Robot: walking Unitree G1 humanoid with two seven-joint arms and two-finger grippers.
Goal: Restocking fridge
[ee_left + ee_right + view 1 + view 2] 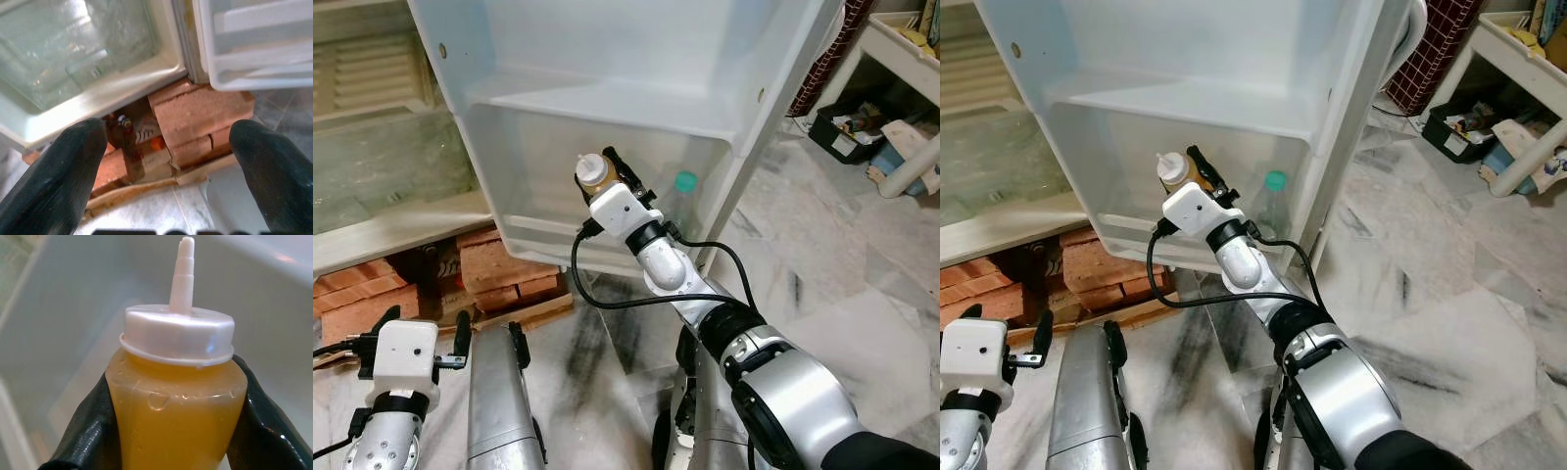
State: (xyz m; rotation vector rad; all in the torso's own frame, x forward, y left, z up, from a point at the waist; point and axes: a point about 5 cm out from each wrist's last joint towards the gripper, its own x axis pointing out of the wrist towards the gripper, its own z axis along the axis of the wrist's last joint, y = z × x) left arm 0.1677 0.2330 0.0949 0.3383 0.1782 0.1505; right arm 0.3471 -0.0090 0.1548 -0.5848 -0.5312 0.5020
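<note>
Right gripper (607, 168) clenched on one squeeze bottle (592, 173), raised inside the lower bin of the open fridge door (607, 108), above the bin's floor and not touching it. One bottle held: amber-yellow liquid inside, white cap with a stepped nozzle (182, 271), black fingers (85, 431) pressed against both sides of its body; no label or writing readable on it. One second bottle counted in the same bin, clear with a green cap (685, 181), standing upright just beside the held one, toward the door's free edge; no brand legible there either. Left gripper (423, 338) low near the floor, fingers spread apart and grasping nothing, pointed at the base of the fridge. Two black fingertips (54, 181) seen in the left wrist view, with a stack of red bricks (195, 117) under the fridge body between them, and a glass crisper drawer (73, 54) above. Some small printing on a scrap among the bricks, too blurred to read. Two black cables (607, 294) looped from the right wrist down to the forearm. White shelf unit (901, 59) with clutter off to the right on the marble floor (842, 284).
</note>
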